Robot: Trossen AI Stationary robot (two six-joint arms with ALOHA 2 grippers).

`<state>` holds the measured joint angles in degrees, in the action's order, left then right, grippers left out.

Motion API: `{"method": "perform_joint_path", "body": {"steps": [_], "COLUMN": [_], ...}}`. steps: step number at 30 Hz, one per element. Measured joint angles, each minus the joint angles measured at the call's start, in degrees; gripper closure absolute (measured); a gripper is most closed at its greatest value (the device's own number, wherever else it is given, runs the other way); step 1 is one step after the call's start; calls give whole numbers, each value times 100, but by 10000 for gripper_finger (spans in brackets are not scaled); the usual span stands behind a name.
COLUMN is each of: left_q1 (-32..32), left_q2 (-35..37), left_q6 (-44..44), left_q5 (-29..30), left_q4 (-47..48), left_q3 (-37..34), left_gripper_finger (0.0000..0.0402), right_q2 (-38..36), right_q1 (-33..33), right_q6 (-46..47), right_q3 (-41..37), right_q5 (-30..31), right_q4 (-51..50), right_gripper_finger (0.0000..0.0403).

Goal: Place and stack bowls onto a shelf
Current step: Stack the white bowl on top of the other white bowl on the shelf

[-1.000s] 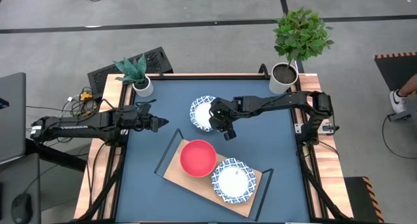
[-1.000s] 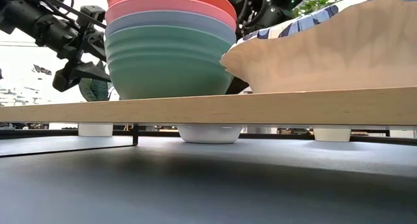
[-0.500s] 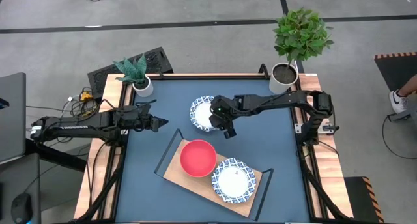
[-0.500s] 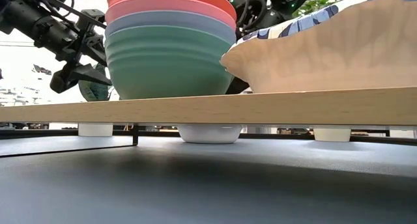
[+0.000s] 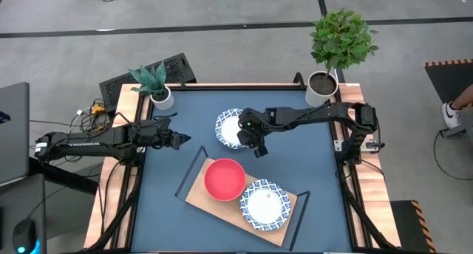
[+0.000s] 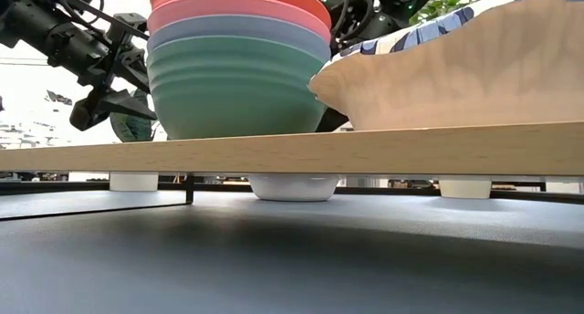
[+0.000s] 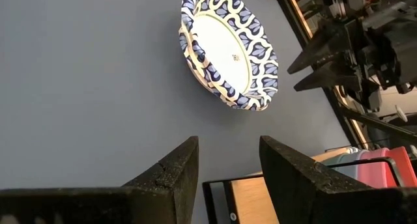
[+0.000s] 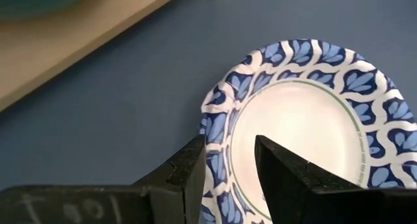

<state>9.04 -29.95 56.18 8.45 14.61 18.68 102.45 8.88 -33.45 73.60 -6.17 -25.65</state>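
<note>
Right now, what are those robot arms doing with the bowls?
The right gripper hangs over the blue-rimmed bowl on the table, its open fingers astride the bowl's rim, seemingly about to grab it. The shelf already holds the pink-red bowl, stacked on pink, blue-grey and teal-green ones, beside another blue-rimmed bowl. The left gripper waits open near the table's left side.
</note>
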Motion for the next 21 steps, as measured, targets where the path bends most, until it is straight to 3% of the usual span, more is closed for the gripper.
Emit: {"method": "perform_joint_path", "body": {"steps": [21], "left_q1": [0], "left_q2": [0], "left_q6": [0], "left_q5": [15], "left_q4": [9], "left_q3": [0], "left_gripper_finger": [255], "right_q2": [0], "right_q1": [142], "right_q6": [45], "right_q3": [0], "right_q5": [28], "right_q4": [-48], "right_gripper_finger": [246]}}
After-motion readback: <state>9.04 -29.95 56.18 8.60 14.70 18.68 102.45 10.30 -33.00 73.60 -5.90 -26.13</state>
